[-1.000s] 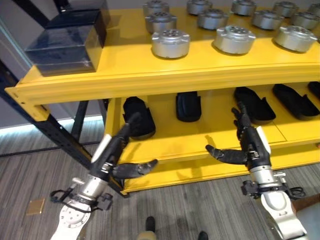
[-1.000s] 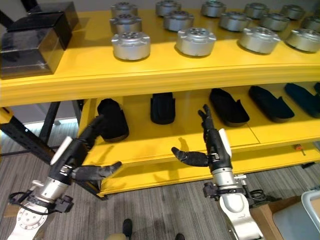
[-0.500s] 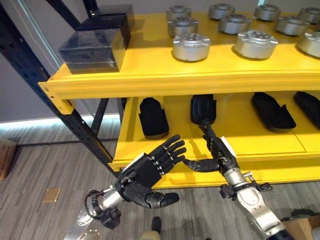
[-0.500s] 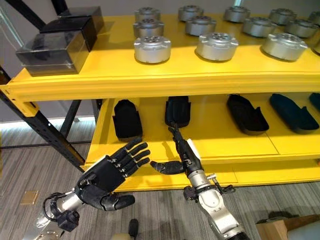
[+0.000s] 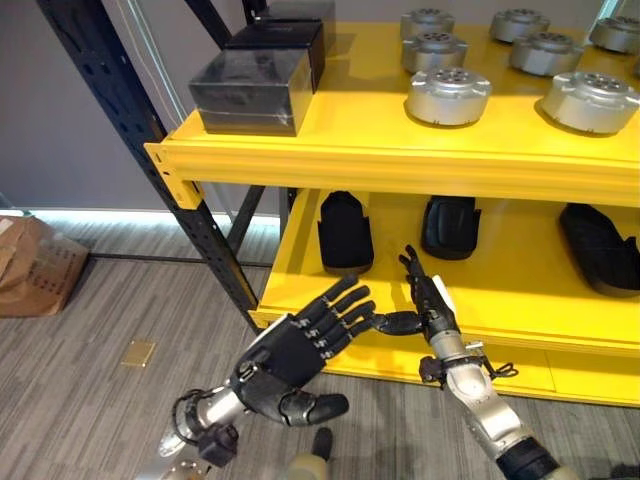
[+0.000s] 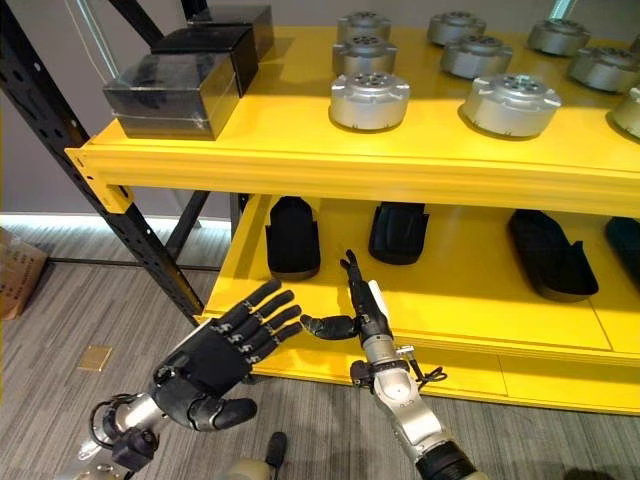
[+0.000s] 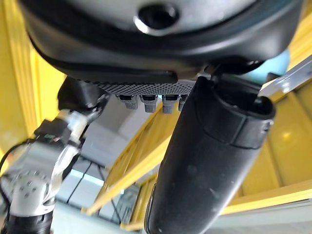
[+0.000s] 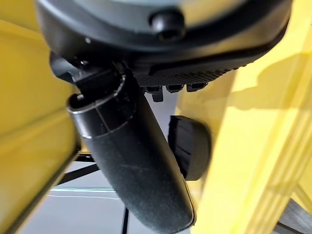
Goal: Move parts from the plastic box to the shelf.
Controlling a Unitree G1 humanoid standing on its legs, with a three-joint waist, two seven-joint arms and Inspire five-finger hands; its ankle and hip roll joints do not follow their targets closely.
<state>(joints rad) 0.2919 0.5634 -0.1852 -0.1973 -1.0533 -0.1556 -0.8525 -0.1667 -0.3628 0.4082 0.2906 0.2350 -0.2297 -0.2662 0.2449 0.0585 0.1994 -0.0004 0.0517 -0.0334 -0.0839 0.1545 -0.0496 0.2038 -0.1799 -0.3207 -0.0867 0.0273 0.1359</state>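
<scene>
Several round silver parts (image 5: 448, 95) stand on the top board of the yellow shelf (image 5: 400, 165). Three dark plastic boxes (image 5: 252, 78) sit at that board's left end. Black moulded parts (image 5: 346, 230) lie on the lower board. My left hand (image 5: 295, 350) hovers open and empty in front of the lower board's left corner, fingers spread. My right hand (image 5: 430, 305) is just beside it, open, thumb toward the left hand, fingers up by the lower board's front edge. In the right wrist view, past the thumb (image 8: 131, 156), one black part (image 8: 190, 146) shows.
A dark perforated upright (image 5: 150, 130) and a slanted brace carry the shelf's left side. A brown cardboard box (image 5: 35, 265) sits on the grey plank floor at far left. A small tan square (image 5: 138, 352) lies on the floor.
The camera has swung left, so the shelf sits further right in view. My left hand has turned, and both hands now hover close together.
</scene>
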